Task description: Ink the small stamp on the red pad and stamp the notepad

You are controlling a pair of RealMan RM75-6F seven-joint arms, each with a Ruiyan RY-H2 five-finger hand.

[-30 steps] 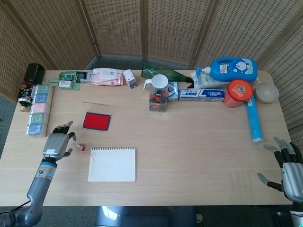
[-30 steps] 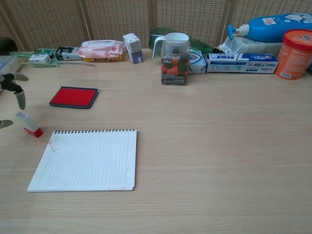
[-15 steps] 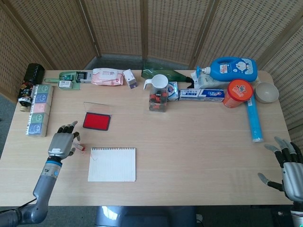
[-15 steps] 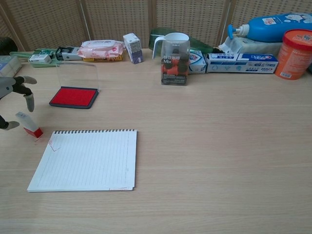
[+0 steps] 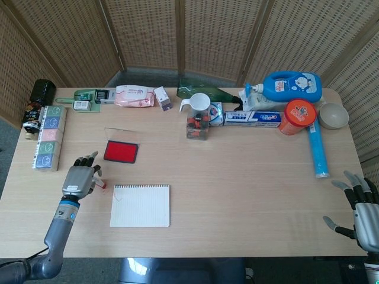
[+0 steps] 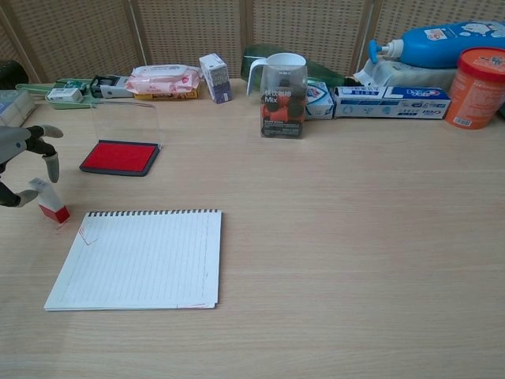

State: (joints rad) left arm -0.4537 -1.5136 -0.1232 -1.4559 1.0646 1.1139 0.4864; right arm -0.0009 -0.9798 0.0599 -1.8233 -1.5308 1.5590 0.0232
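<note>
The small stamp, white with a red base, stands tilted on the table just left of the notepad. My left hand hovers right at it, a finger above it and the thumb low on its left, with the fingers still spread. I cannot tell whether they touch the stamp. The red ink pad lies open behind the notepad, its clear lid upright. A faint red mark shows at the notepad's top left corner. My right hand hovers open above the table's near right edge, far from everything.
Along the back stand a wipes pack, small boxes, a measuring cup, a toothpaste box, a blue detergent bottle and an orange can. A blue tube lies at the right, and stacked boxes sit at the left.
My left hand has moved toward the stamp and lowered, its fingers drawing in around it. The stamp, pad, notepad and right hand have stayed put.
</note>
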